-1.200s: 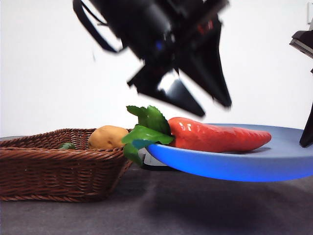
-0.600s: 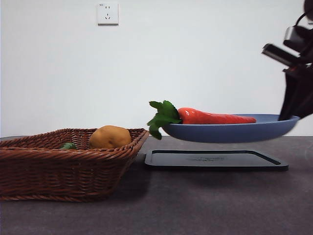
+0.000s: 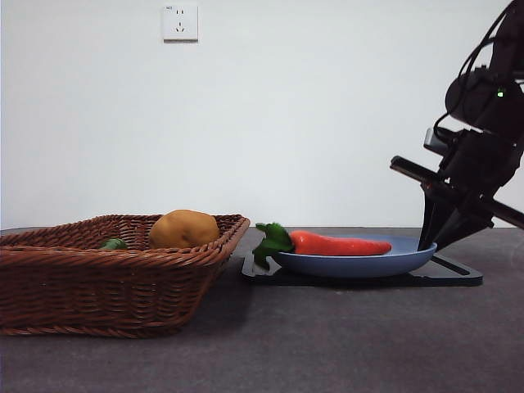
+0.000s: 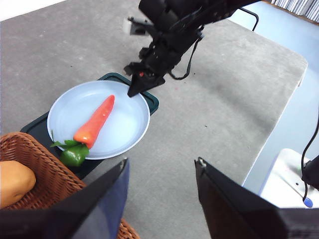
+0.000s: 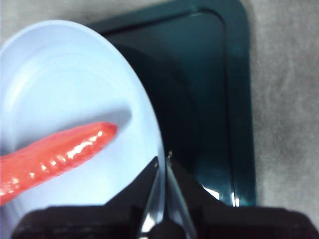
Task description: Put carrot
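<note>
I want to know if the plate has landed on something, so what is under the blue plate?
The blue plate sits on a dark tray on the table, carrot on top. The right gripper pinches its rim. The tray's middle is covered by the plate.

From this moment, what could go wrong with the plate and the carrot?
1. The right gripper is shut on the rim of the blue plate, which sits on the dark tray. If it pulls away before opening, the plate may drag or tip.
2. The carrot lies loose, its leaves hanging over the rim beside the basket. A jolt might roll it off.
</note>
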